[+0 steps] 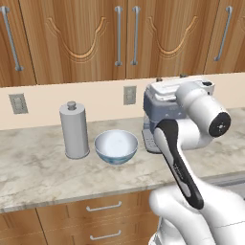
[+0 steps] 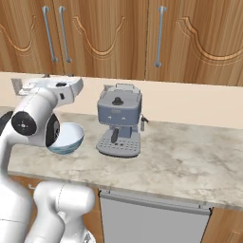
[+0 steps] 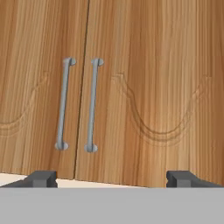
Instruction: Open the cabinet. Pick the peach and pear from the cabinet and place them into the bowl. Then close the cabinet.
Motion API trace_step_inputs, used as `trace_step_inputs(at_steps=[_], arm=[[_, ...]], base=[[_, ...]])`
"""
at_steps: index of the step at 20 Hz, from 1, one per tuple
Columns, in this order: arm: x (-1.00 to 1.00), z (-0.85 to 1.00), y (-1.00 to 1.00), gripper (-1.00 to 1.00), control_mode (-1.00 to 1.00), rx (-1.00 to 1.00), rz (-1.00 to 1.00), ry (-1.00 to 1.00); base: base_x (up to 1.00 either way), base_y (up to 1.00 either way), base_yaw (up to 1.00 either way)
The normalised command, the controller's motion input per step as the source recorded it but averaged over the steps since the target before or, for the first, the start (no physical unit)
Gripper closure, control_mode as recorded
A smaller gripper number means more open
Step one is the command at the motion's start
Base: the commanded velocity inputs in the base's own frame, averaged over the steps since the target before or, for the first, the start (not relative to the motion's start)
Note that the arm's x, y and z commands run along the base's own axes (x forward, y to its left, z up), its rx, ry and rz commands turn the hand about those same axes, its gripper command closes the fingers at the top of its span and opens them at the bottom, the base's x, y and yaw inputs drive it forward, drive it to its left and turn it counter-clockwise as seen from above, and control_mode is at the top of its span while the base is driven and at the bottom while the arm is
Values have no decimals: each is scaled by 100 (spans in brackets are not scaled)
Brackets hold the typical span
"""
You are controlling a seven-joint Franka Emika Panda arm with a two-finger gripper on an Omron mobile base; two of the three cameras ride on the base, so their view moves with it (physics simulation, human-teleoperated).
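1. The cabinet (image 1: 125, 38) hangs above the counter (image 1: 43, 177), both doors shut.
2. The gripper (image 3: 112, 178) faces its two handles (image 3: 78, 105), fingertips (image 3: 41, 178) spread wide, holding nothing.
3. The bowl (image 1: 116, 146) sits between a grey canister (image 1: 74, 130) and the coffee machine (image 2: 119, 126).
4. The peach and pear are presumably behind the doors.

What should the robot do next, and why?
Probably move the open tool forward to one of the two handles at the middle of the cabinet. Both doors are shut, so the fruit inside is hidden, and the bowl on the counter is empty.
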Motion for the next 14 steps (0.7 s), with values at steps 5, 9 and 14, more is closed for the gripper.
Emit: trace_step_inputs(at_steps=[5, 9, 14], arm=[[8, 28, 21, -100, -100, 0, 0, -9], [28, 37, 39, -100, -100, 0, 0, -7], [45, 28, 21, -100, -100, 0, 0, -3]], base=[[0, 0, 0], [0, 0, 0], [0, 0, 0]])
